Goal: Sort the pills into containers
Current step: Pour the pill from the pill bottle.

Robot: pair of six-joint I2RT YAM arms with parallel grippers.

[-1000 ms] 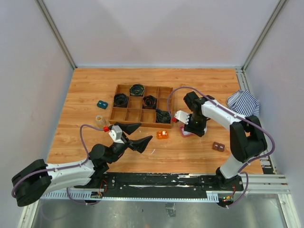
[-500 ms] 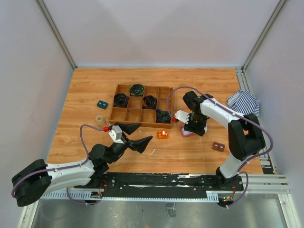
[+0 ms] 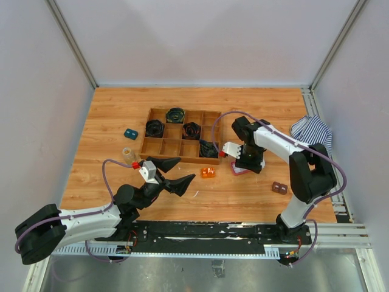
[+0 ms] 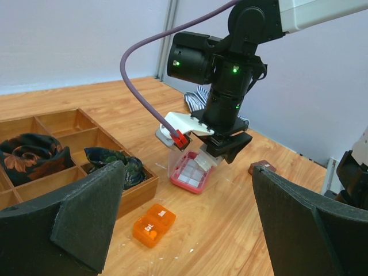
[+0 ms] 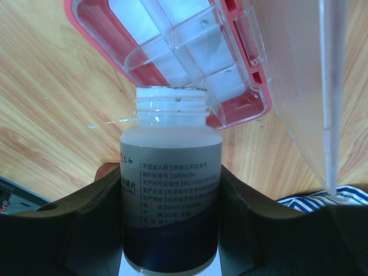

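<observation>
The right gripper (image 3: 246, 159) clenches a pale, labelled bottle (image 5: 171, 190) around its middle, just off the front right corner of the wooden tray (image 3: 165, 148). The bottle is tipped toward a pink pill box (image 4: 188, 175) lying on the table there.

Only the right wrist view shows that the bottle has no cap, and that its threaded mouth sits over the near compartments of the box. It also shows the box's clear lid (image 5: 287, 75) standing open to one side. Whether any pills are in the compartments cannot be told.

From overhead the arm hides most of the box. That view shows the left gripper (image 3: 185, 168) released, its jaws spread wide and holding nothing, in front of the tray. It also shows a small clear vial (image 3: 128, 153) standing off the tray's front left corner and a striped cloth (image 3: 311, 132) well to the tray's right.

The left wrist view looks between its own parted fingers (image 4: 86, 218) at the box and at an orange block (image 4: 153, 224), which lies in front of the tray's right end. Dark coils (image 3: 175, 114) fill several of the tray's compartments.
</observation>
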